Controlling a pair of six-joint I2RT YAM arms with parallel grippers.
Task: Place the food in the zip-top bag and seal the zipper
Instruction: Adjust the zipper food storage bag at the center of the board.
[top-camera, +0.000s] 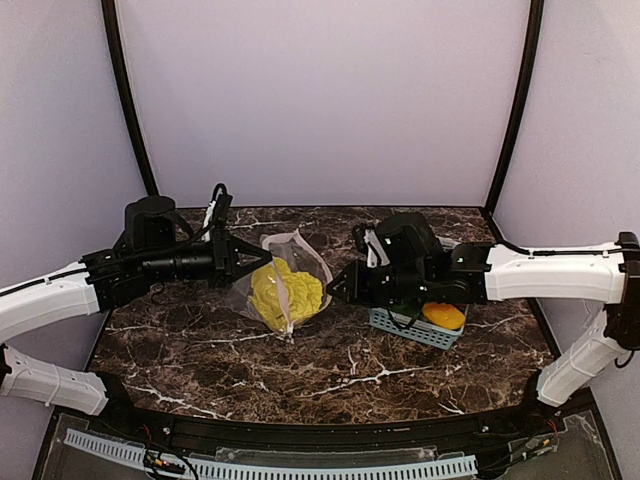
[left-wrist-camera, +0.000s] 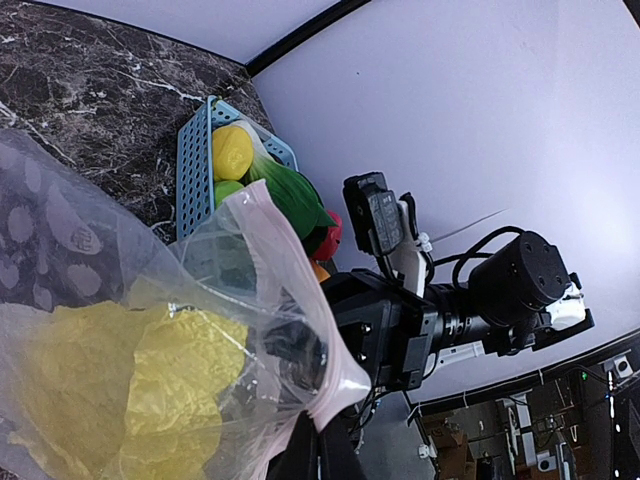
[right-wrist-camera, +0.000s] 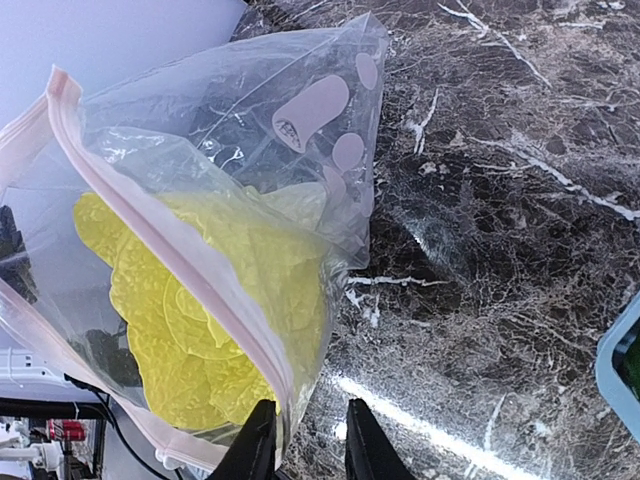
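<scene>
The clear zip-top bag (top-camera: 290, 262) hangs open a little above the table with the crinkled yellow napa cabbage (top-camera: 283, 292) inside. My left gripper (top-camera: 262, 268) is shut on the pinkish zipper (left-wrist-camera: 300, 270) at the bag's left mouth corner, its fingers (left-wrist-camera: 322, 450) pinching the strip. My right gripper (right-wrist-camera: 305, 445) stands narrowly open at the bag's other side. The zipper (right-wrist-camera: 170, 240) runs down to just inside its left finger, and a gap shows between the jaws. Through the film the cabbage (right-wrist-camera: 200, 310) fills the lower bag (right-wrist-camera: 250, 130).
A light-blue slotted basket (top-camera: 415, 328) sits under the right arm with an orange-yellow pepper (top-camera: 443, 315) in it. In the left wrist view the basket (left-wrist-camera: 192, 170) holds a lemon (left-wrist-camera: 230, 152), a green leafy vegetable (left-wrist-camera: 290, 195) and a red fruit (left-wrist-camera: 328, 238).
</scene>
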